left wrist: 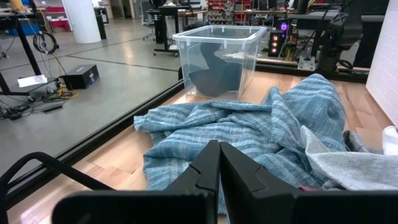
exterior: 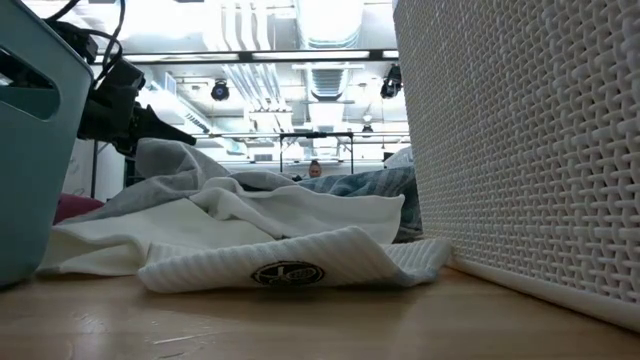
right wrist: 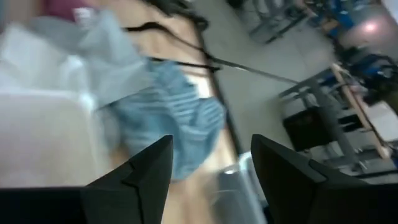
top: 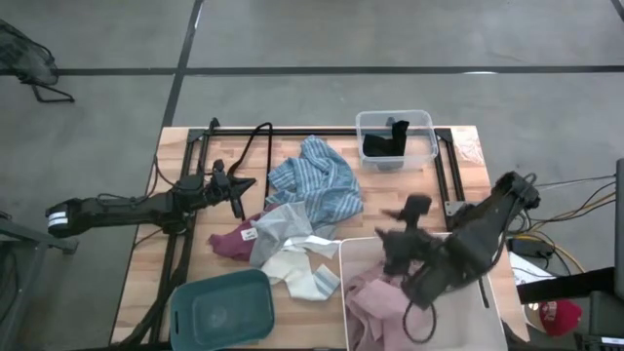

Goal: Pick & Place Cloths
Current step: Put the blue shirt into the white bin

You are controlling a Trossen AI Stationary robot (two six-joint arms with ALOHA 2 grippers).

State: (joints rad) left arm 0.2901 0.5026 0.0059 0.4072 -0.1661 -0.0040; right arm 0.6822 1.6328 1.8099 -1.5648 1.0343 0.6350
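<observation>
A heap of cloths lies mid-table: the blue-striped cloth [top: 317, 180] [left wrist: 249, 130] [right wrist: 180, 124], a grey cloth [top: 283, 224], a maroon cloth [top: 232, 240] and white pieces [top: 297, 268] [exterior: 290, 265]. A pink cloth [top: 366, 292] lies inside the white bin [top: 487, 327]. A black cloth [top: 385, 141] sits in the clear bin [top: 424, 122] [left wrist: 217, 56]. My left gripper [top: 241, 185] [left wrist: 219, 168] [exterior: 185, 135] is shut, just left of the heap, pointing at the striped cloth. My right gripper [top: 395, 229] [right wrist: 211, 168] is open above the white bin's far left corner.
A teal bin [top: 224, 307] [exterior: 30, 130] stands at the near left, beside the heap. The white bin's woven wall [exterior: 520, 150] fills the near right. A black frame [top: 292, 132] runs along the table's far part, with cables at the left. Bare wood [top: 146, 283] shows left of the teal bin.
</observation>
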